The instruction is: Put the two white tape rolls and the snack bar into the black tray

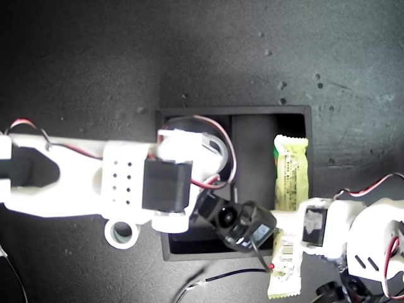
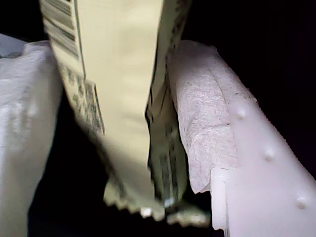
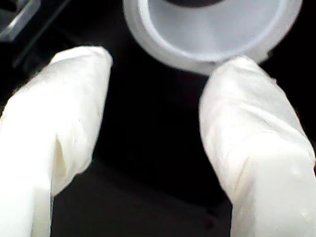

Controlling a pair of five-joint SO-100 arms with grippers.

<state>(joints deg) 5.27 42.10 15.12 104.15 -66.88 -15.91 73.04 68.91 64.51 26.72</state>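
Snack bar point(image 2: 123, 98) clamped in my first end effector point(image 2: 163, 148), my second end effector point(image 3: 153, 89) apart, tape roll point(image 3: 212, 29) just beyond

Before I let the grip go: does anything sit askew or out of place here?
Yes. The snack bar, held in my first gripper, lies along the black tray on the exterior view's right, but its lower end overhangs the tray's near wall. One white tape roll sits outside the tray, by its lower corner on that view's left.
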